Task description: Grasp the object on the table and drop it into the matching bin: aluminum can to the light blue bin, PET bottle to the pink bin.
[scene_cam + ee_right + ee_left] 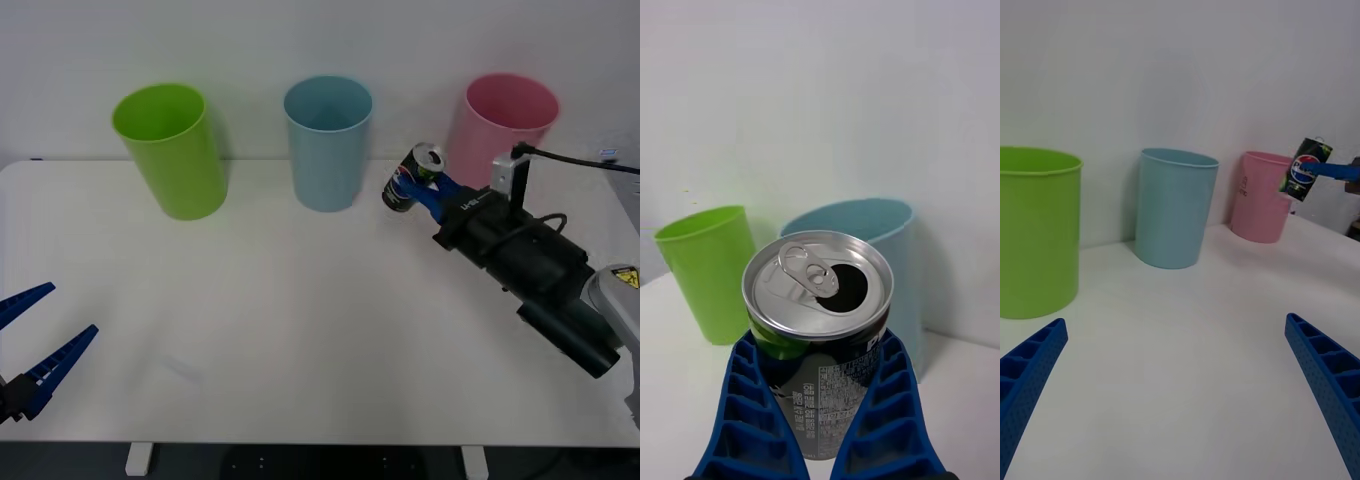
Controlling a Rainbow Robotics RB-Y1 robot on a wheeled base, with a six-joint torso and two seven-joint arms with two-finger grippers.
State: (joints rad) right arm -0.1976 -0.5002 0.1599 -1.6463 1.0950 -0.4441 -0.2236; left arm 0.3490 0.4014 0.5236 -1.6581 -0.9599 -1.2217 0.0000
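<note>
White table (pixel 300 330): right claw (pixel 428 190) clamps aluminum can (pixel 410 178) between light blue bin (pixel 327 143), pink bin (pixel 505 125); left claw (pixel 35 345) apart.

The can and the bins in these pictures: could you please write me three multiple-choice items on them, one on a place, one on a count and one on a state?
1. Where is the aluminum can?
A. Lying on the table
B. Held off the table between the light blue bin and the pink bin
C. Inside the lime green bin

2. How many bins stand on the table?
A. Two
B. Three
C. Four

3. How is the left pincer?
A. Open, holding nothing
B. Shut on the can
C. Shut on a bottle

Answers:
1 B: the right pincer holds it up between the light blue bin and the pink bin.
2 B: lime green bin, light blue and pink.
3 A: its blue fingers stand apart over bare table.
</note>
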